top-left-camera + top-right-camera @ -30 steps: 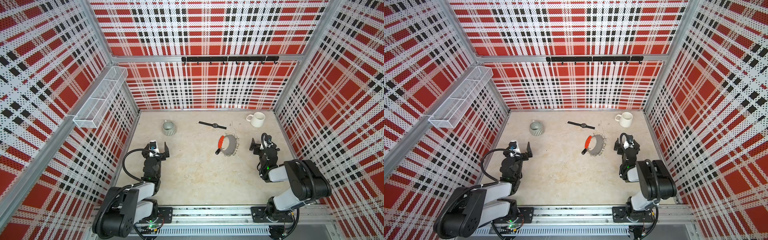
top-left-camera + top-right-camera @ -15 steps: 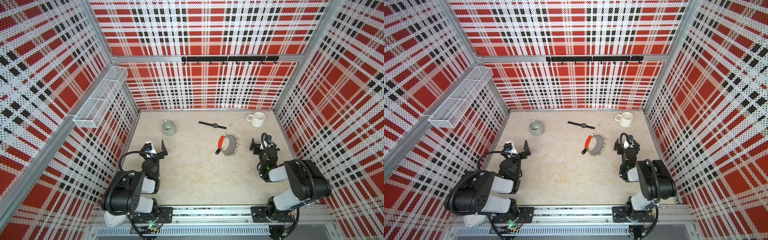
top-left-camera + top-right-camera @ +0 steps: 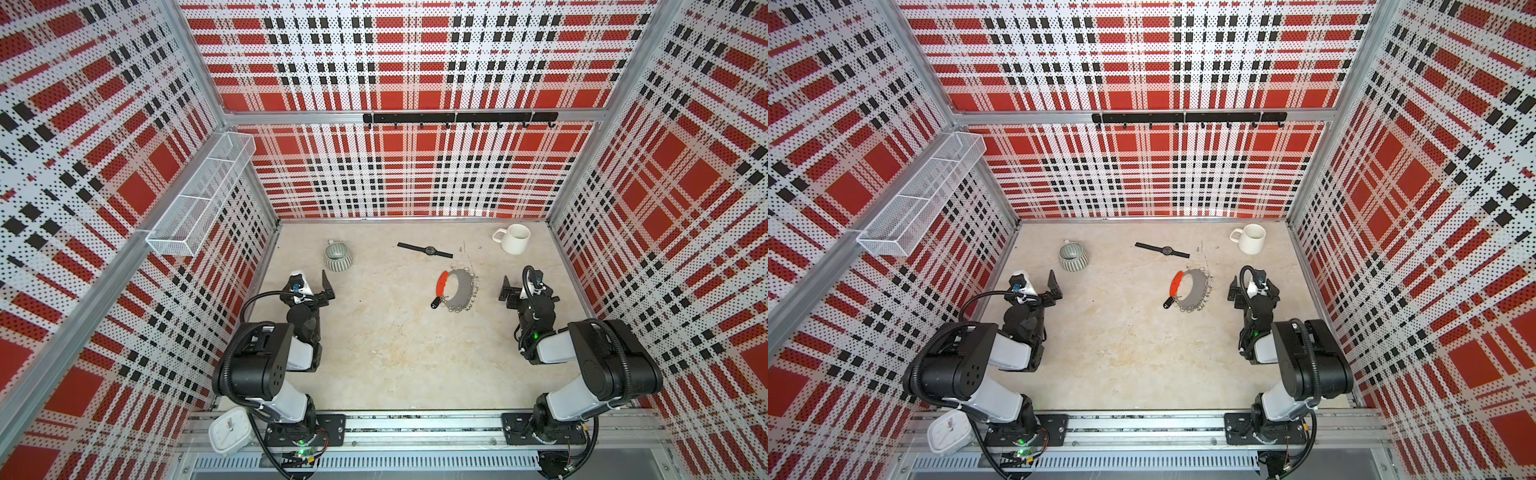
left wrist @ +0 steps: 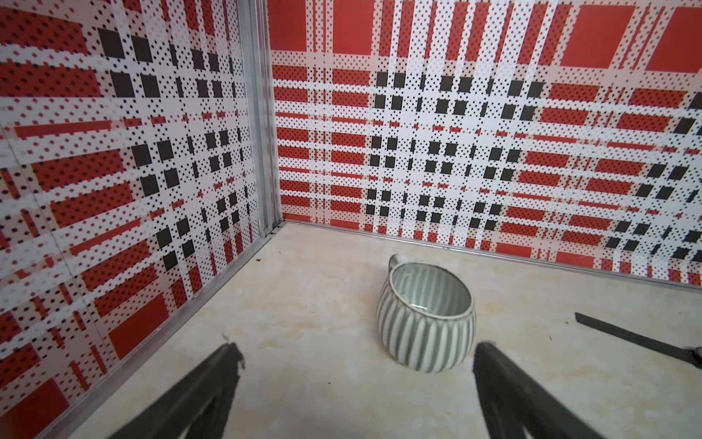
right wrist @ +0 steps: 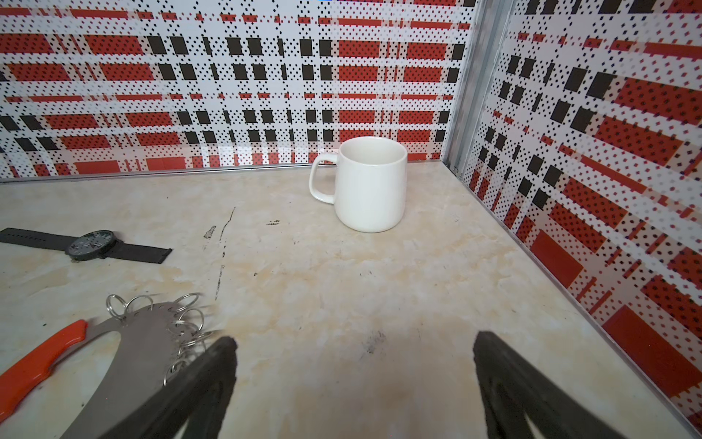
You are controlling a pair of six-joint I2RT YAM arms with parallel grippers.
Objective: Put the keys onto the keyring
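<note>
The keyring (image 3: 460, 289) (image 3: 1195, 286) is a flat grey crescent plate with a red bar and several silver rings, lying right of centre on the table. The keys (image 3: 434, 304) (image 3: 1168, 303) show as a small black tag at the near end of the red bar; I cannot tell if it is attached. My left gripper (image 3: 311, 282) (image 4: 357, 353) is open and empty at the left, far from both. My right gripper (image 3: 524, 286) (image 5: 353, 346) is open and empty just right of the keyring (image 5: 140, 342).
A striped grey cup (image 3: 338, 257) (image 4: 425, 327) sits back left, a black wristwatch (image 3: 426, 250) (image 5: 91, 245) back centre, and a white mug (image 3: 514, 239) (image 5: 370, 186) back right. A wire basket (image 3: 199, 203) hangs on the left wall. A white clock (image 3: 230, 430) lies by the front rail.
The left arm has raised its elbow and its gripper has shifted a little toward the back wall. The right arm and the table's objects have not moved.
</note>
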